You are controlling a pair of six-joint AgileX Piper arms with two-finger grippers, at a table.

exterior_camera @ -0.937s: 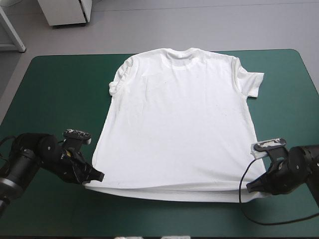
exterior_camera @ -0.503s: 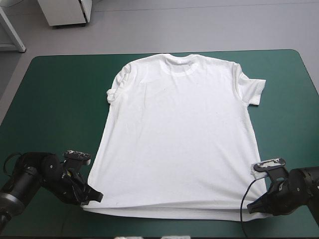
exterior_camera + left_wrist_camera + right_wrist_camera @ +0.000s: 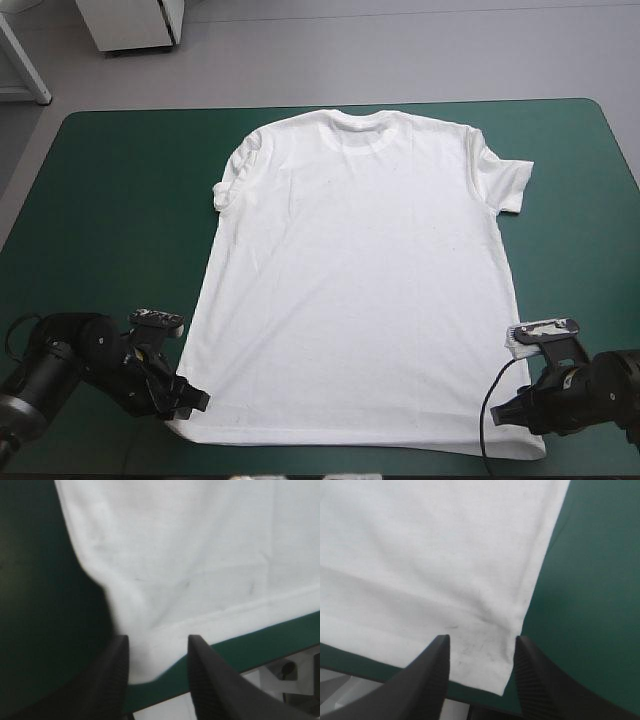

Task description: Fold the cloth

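Change: both arms had backed toward the near edge of the table [image 3: 110, 200] since the earlier pictures, and the T-shirt [image 3: 360, 290] slid with them. The rippled, doubled-up band along the hem [image 3: 350, 435] seen earlier was gone. The hem lay as one flat line running from one gripper across to the other.

Left gripper [image 3: 190, 398]: low at the hem corner on its side. In its wrist view the black fingers [image 3: 117, 670] stood apart with the white corner lying between them on the teal-green cover.

Right gripper [image 3: 505, 410]: same at the other hem corner, fingers [image 3: 437, 670] parted and the corner between them.

The gap looked too wide for a pinch, so both were probably released. The wrist views were soft, so a light hold couldn't be ruled out.

T-shirt location: spread flat ahead of both grippers, collar at the far end. The sleeve [image 3: 225, 185] on the left gripper's side was bunched, the other sleeve [image 3: 510, 180] lay out flat.

Meaning for the task: the smoothing drag looked finished and the shirt was flat enough to start on. No fold had been made yet. The next step likely called for a fresh grasp, and the bunched sleeve could end up folded in crooked.
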